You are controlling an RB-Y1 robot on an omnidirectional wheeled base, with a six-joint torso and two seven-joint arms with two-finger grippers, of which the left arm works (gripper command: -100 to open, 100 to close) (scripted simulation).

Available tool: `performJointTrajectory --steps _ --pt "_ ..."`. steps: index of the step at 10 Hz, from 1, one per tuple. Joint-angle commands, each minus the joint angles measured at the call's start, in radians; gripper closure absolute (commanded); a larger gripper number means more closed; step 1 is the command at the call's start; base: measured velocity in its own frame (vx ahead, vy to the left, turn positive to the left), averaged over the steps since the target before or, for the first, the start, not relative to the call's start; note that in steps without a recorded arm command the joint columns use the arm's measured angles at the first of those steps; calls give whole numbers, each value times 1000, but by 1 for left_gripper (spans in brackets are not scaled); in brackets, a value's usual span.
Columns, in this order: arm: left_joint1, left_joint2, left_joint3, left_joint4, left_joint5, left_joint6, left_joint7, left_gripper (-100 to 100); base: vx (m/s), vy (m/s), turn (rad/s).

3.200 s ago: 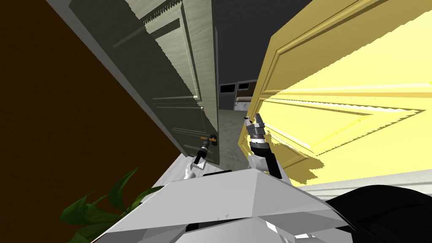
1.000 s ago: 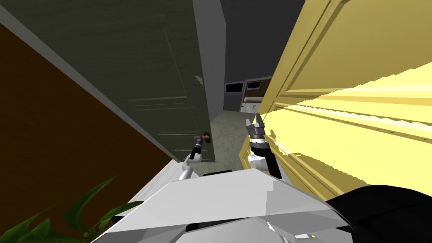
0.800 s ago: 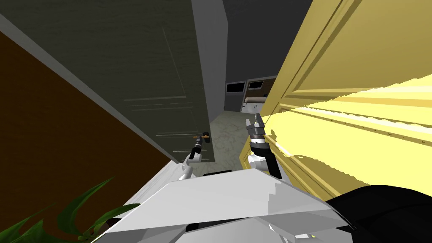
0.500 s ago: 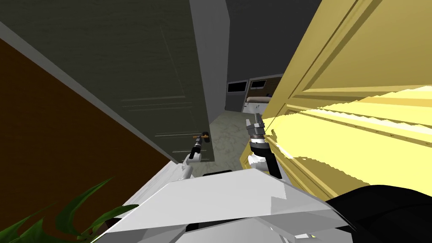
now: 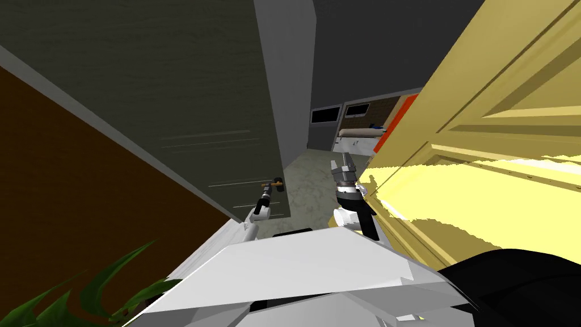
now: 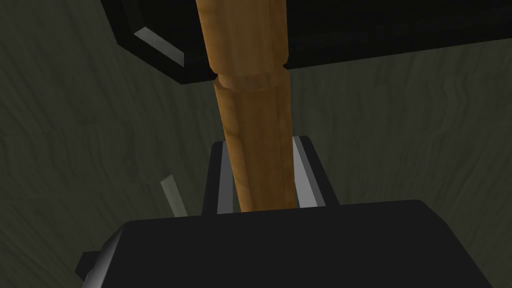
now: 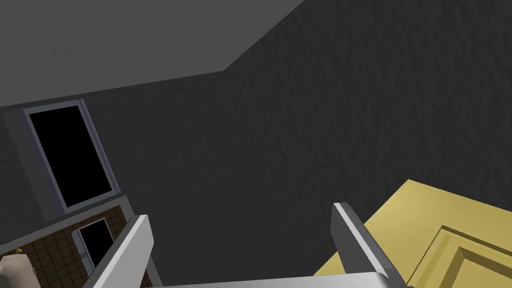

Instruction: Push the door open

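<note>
Door [image 5: 170,85] is the dark grey-green one on the left, and its orange-brown handle [image 6: 250,125] is pinched in the left tool [image 6: 260,150]. The two thin fingers [image 6: 225,175] press the sides of the handle. The handle goes up into a black plate [image 6: 350,30] that sits flat on the door's dark face [image 6: 410,140]. From the head view, the left tool [image 5: 268,191] is small and low, right at the handle [image 5: 272,184], near the door's free edge.

The right tool [image 5: 345,164] is held up beside a big yellow door [image 5: 482,142]. Its fingers [image 7: 135,240] are spread wide with nothing between them, and the yellow door's corner [image 7: 450,240] is just beside one finger.

A strip of pale marbled floor [image 5: 312,187] runs between the two doors. A brown wall [image 5: 57,198] stands left of the dark door, with a green plant [image 5: 113,284] at its foot.
</note>
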State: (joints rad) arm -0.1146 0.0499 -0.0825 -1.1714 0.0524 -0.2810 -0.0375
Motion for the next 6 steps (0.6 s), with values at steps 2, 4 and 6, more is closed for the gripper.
performJointTrajectory --steps 2,4,6 --pt "14 25 4 -22 17 -4 -23 100 205 -4 151" --pt "20 31 -5 -28 27 -4 -35 100 151 -9 167" --pt "28 38 -17 -36 41 -3 -51 100 172 -19 183"
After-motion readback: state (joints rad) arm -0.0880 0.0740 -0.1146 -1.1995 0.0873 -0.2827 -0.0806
